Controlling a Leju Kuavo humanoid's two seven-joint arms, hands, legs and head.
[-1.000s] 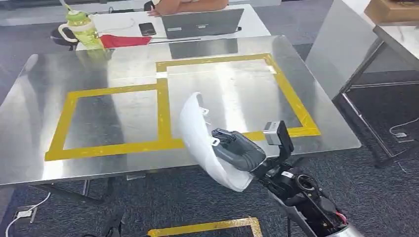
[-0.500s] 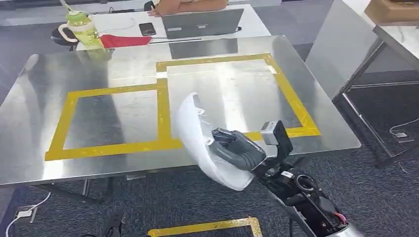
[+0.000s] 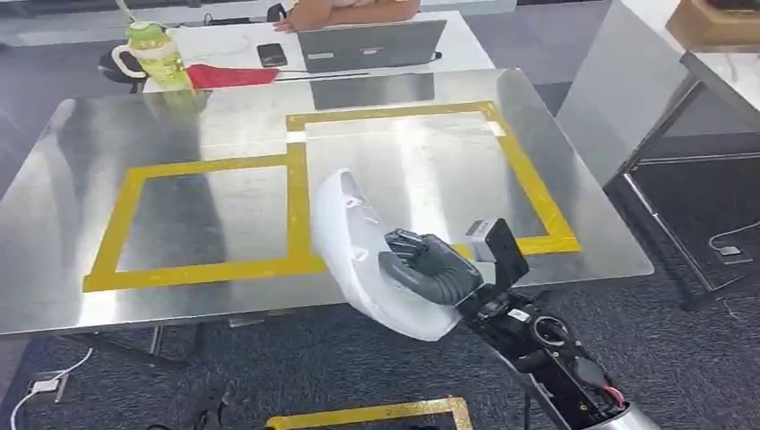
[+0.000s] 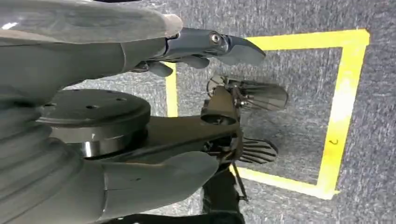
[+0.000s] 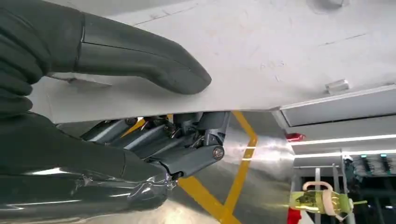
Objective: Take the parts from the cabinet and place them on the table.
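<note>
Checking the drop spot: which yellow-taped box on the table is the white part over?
The larger box on the right; the white part in the right hand overlaps its near-left corner, beside the smaller left box.

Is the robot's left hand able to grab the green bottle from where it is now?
Probably not. The left hand hangs low over the carpet, while the green bottle stands beyond the far side of the steel table.

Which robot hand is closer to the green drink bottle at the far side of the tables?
Right. The right hand holds the curved white plastic part over the metal table's near edge, toward the green bottle. The left hand hangs low over the carpet floor, farther away.
</note>
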